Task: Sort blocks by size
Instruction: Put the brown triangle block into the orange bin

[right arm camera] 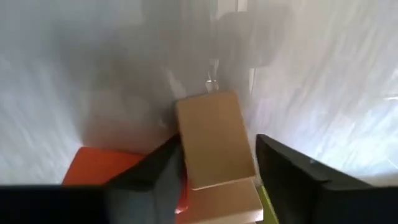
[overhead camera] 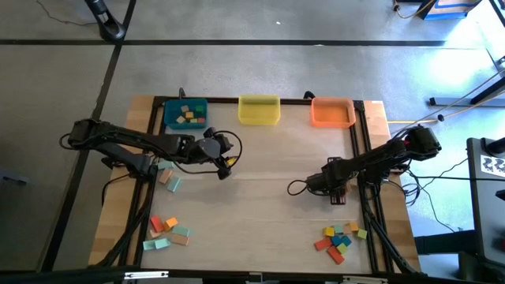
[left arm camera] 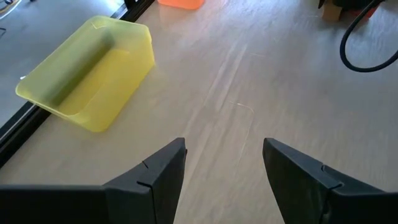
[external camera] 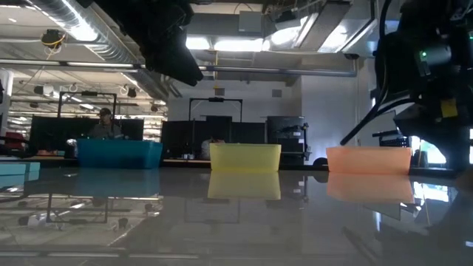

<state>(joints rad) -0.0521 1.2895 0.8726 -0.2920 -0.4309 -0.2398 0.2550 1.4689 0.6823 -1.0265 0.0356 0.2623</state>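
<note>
My right gripper [overhead camera: 338, 196] is at the right of the table, between the orange bin [overhead camera: 332, 112] and a pile of small blocks [overhead camera: 339, 239]. It is closing on a tan block [right arm camera: 214, 146]. An orange block [right arm camera: 99, 167] and a yellow-green sliver [right arm camera: 266, 208] show beside its fingers. My left gripper [left arm camera: 224, 168] is open and empty over bare table left of centre [overhead camera: 225, 166]. The blue bin [overhead camera: 186, 114] holds several blocks. More blocks lie at the left [overhead camera: 166, 177] and near left [overhead camera: 167, 233]. My right gripper is about to pinch the tan block between its two fingers by its two long sides [right arm camera: 186, 155]; the block runs along the fingers. Whether it will also hold the orange block and the yellow-green piece, I cannot tell. The table beyond is blurred, but the block shows between the fingers.
The yellow bin [overhead camera: 259, 109] stands at the far edge between the blue and orange bins; it also shows in the left wrist view [left arm camera: 87, 71]. A black frame [overhead camera: 359, 150] rims the table. A cable [overhead camera: 296, 188] loops by my right arm. A person [external camera: 106, 122] sits far behind.
</note>
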